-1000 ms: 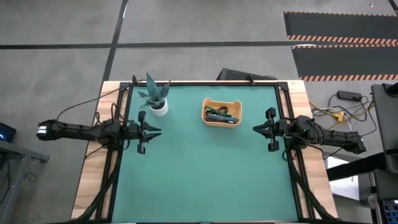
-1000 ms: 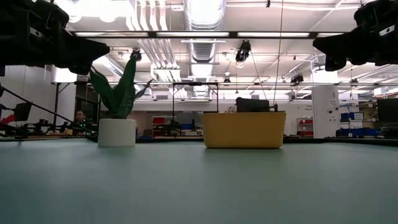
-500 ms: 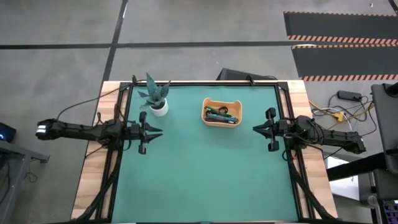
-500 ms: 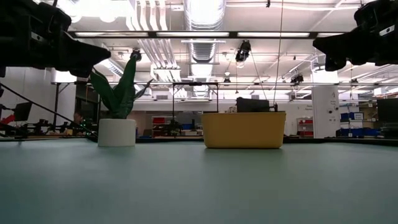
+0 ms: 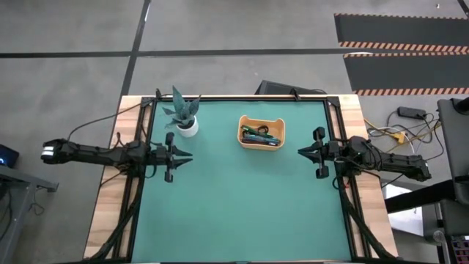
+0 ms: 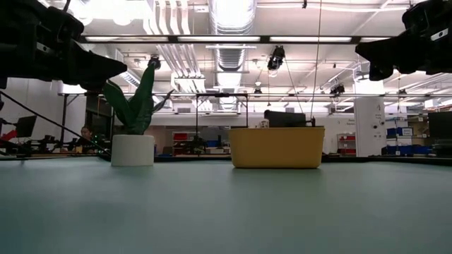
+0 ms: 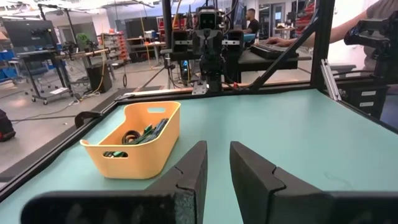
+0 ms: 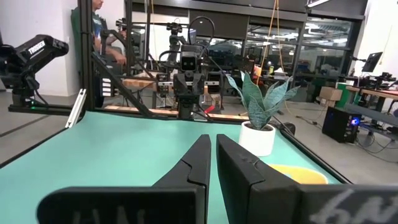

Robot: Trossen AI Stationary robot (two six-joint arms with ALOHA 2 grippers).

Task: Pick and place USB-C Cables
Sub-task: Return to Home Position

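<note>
From above, shows cables point(image 5: 260, 134) heaped inside the tray point(image 5: 261, 119), with left gripper point(image 5: 187, 155) and right gripper point(image 5: 302, 152) hanging at opposite table point(image 5: 242, 205) sides. Through the left wrist, shows jaws slightly apart; through the right wrist, jaws closed together.

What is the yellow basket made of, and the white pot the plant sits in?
The basket looks like plastic: smooth, one even colour, rounded corners and moulded handle slots, with a soft sheen. The pot is plain white and matte; it could be ceramic or plastic, the look leaves that open.
</note>
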